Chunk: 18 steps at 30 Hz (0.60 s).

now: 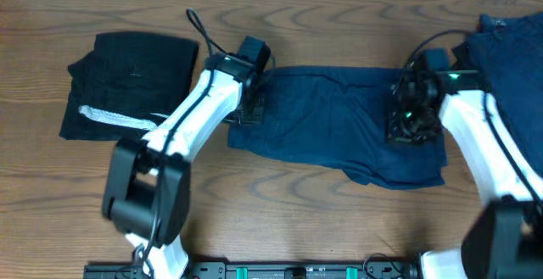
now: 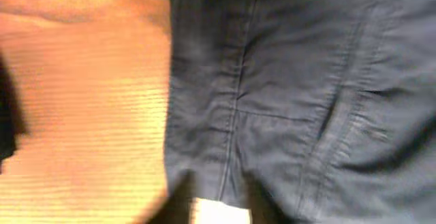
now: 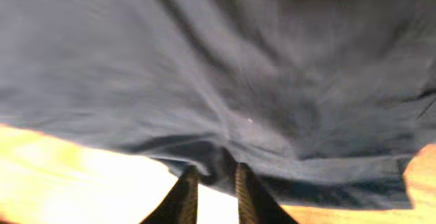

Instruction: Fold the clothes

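Right jaws: you had them slightly open above the right part of the navy garment (image 3: pixel 225 81). The right gripper (image 3: pixel 214 173) sat at the bottom centre of the right wrist view.
Left jaws: your left gripper (image 2: pixel 219 186) showed only two blurred dark fingers (image 2: pixel 178 200) at the bottom edge with a pale patch between them. Whether they pinched the cloth could not be told.
Right wrist: you held it pointed down over the right part of the garment, right of centre in the overhead view.
Left wrist: you held it low at the garment's left edge, where cloth met bare table (image 1: pixel 51 194).
Right arm (image 1: pixel 488 147): it rose from the lower right corner and bent toward the upper left.
Left arm (image 1: pixel 191 114): its white link slanted from the lower left up to the right.
Navy garment: it lay spread across the middle of the frame, rumpled at its lower right.
Black garment (image 1: pixel 140 67): it lay folded at the upper left, a whitish-grey band (image 1: pixel 114 119) along its lower edge.
Second navy piece (image 1: pixel 509 54): it lay at the upper right.
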Available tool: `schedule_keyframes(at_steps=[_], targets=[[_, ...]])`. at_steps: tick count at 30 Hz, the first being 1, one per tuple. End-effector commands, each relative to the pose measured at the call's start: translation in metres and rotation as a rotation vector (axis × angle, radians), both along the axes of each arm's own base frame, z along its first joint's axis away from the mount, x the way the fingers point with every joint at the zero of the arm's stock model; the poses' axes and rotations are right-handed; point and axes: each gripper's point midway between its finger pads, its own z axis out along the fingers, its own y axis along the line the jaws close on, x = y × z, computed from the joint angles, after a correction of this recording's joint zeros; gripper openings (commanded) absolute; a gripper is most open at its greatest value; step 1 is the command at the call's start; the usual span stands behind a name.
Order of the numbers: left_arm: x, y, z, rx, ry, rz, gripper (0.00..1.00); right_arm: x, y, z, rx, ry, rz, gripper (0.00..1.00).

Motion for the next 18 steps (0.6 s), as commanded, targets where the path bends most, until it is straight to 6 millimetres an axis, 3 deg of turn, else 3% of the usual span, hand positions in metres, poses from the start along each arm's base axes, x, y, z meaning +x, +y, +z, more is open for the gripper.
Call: schedule_keyframes(at_steps=[1, 4, 6, 9, 12, 18], targets=[[0.012, 0.019, 0.039, -0.035, -0.106, 0.053, 0.59, 0.011, 0.019, 0.023, 0.072, -0.073, 0.028, 0.23], [0.017, 0.035, 0.040, -0.041, -0.105, 0.056, 0.66, 0.018, 0.034, 0.026, 0.085, -0.109, 0.070, 0.29], [0.021, 0.030, 0.030, -0.130, -0.070, 0.013, 0.66, 0.026, 0.046, 0.023, 0.091, -0.130, 0.095, 0.38], [0.026, 0.018, 0.015, -0.228, -0.031, -0.018, 0.66, 0.035, 0.058, 0.016, 0.097, -0.147, 0.119, 0.38], [0.035, 0.018, -0.001, -0.221, -0.027, -0.015, 0.67, 0.048, 0.066, 0.006, 0.101, -0.167, 0.137, 0.36], [0.047, 0.014, -0.027, -0.220, -0.019, -0.016, 0.67, 0.065, 0.076, -0.038, 0.099, -0.124, 0.162, 0.31]])
